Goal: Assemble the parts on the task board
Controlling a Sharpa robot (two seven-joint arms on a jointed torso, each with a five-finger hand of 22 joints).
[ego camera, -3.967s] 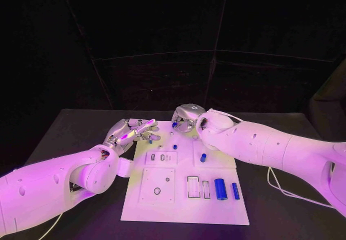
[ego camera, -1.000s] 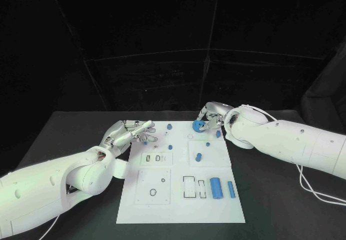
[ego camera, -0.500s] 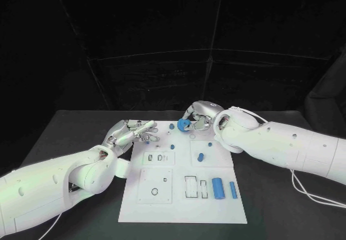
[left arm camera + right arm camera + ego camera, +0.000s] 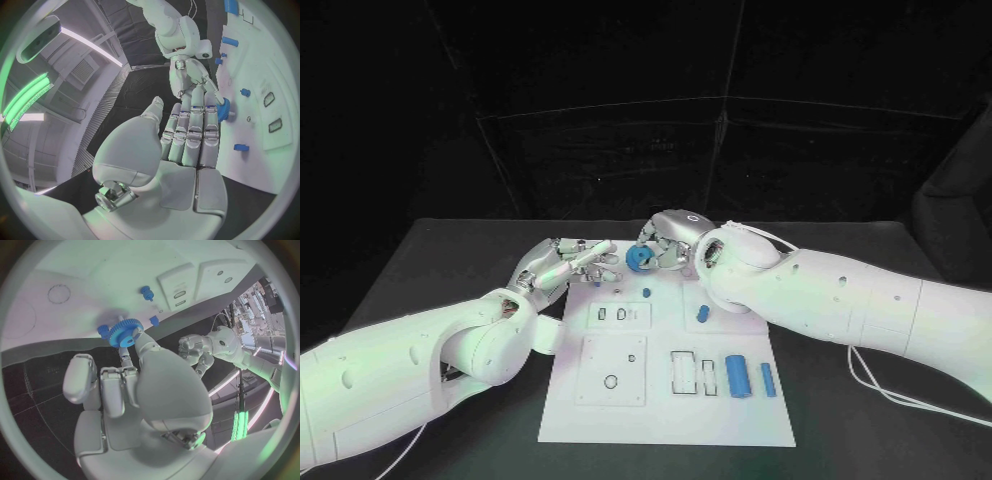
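**Gear being carried across the far end of the board**

The right hand point(image 4: 669, 247) is pinching a small blue toothed plastic gear point(image 4: 638, 259), having carried it leftward from the far right part of the white rectangular task board point(image 4: 661, 410). The left hand point(image 4: 571, 262), fingers straight and together, holding nothing, is waiting just beside it. A handover or seating probably comes next.

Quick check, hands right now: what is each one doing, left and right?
Left hand: open, fingers extended, holding nothing.
Right hand: holding the blue gear at its fingertips, above the far end of the task board.
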